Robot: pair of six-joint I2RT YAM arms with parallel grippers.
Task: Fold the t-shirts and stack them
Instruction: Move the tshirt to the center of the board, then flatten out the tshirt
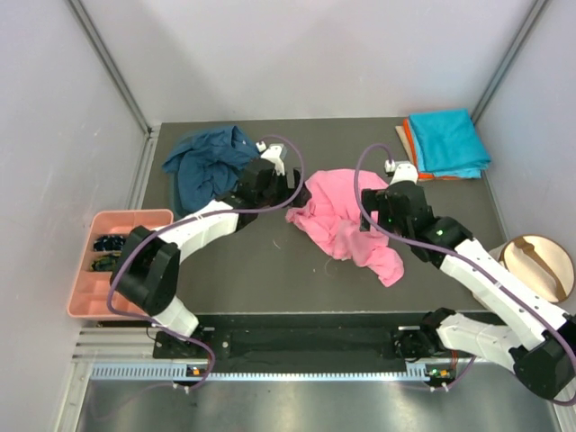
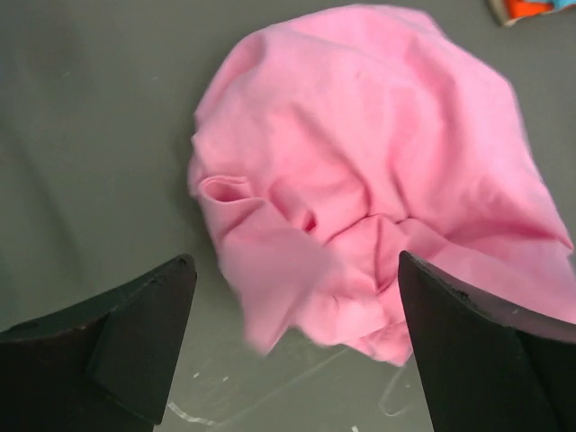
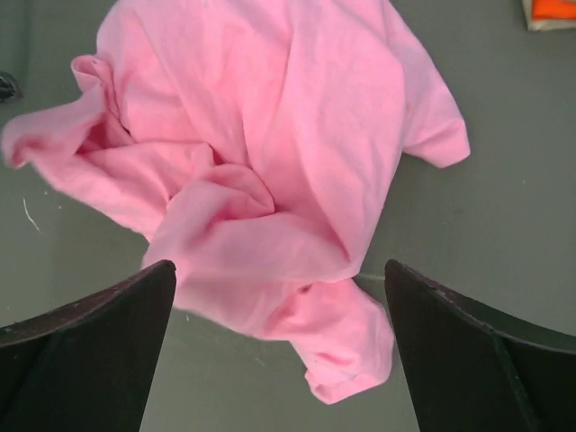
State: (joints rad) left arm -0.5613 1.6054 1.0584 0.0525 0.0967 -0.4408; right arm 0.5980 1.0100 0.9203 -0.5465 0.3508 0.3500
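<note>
The bright pink t-shirt (image 1: 345,223) lies crumpled in the middle of the dark table. My left gripper (image 1: 290,191) hovers at its left edge and my right gripper (image 1: 371,214) at its right edge. In the left wrist view the left gripper (image 2: 295,263) is open, with the pink t-shirt (image 2: 360,180) below it and a blurred flap between the fingers (image 2: 135,333). The right gripper (image 3: 279,266) is open too, above the pink t-shirt (image 3: 261,162), gripping nothing. A navy t-shirt (image 1: 211,162) sits bunched at the back left. A folded turquoise t-shirt (image 1: 447,141) rests on an orange one (image 1: 409,140) at the back right.
A salmon-pink compartment tray (image 1: 108,286) stands off the table's left edge beside the left arm's elbow. A round wooden piece (image 1: 540,263) lies off the right edge. Grey walls enclose the table on three sides.
</note>
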